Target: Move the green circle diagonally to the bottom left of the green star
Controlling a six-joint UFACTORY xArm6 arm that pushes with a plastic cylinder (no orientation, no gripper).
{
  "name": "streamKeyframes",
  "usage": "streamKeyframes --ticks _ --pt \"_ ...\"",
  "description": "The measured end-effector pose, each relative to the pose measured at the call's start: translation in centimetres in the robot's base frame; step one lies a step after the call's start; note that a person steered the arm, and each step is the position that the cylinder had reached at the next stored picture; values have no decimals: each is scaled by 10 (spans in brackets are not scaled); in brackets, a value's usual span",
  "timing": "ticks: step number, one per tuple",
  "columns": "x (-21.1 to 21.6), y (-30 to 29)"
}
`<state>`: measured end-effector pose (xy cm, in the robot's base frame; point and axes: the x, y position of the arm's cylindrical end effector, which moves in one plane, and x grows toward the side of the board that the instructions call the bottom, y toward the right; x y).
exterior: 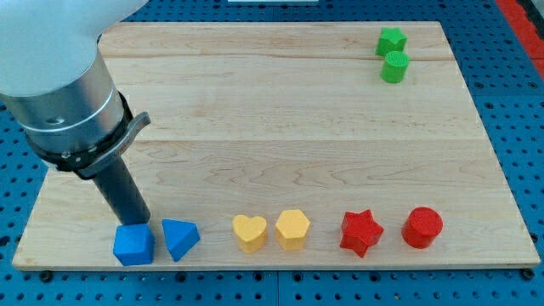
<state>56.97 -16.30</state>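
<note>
Green circle (pixel 393 67) lay touching, directly below, green star (pixel 391 40); my tip (pixel 138 224) met blue cube (pixel 133 244); no hand was visible.

Along the board's (pixel 255 127) bottom: blue cube (pixel 134 245), blue triangle (pixel 180 239), yellow heart (pixel 249 233), yellow hexagon (pixel 291 229), red star (pixel 361 232), red circle (pixel 422 227).

**Rod at Lower Left, Greens at Upper Right**

The tip (pixel 138 223) stood just behind the blue cube (pixel 133 245) at the frame's lower left. At upper right, the green circle (pixel 394 67) sat directly beneath the green star (pixel 391 40), touching it.
</note>
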Motion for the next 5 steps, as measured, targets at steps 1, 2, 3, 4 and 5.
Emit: streamKeyframes --ticks 1,2,3,4,5 --pt "-21 4" --pt "-66 48" --pt "-87 142" --pt "-104 240" --pt "-150 341"
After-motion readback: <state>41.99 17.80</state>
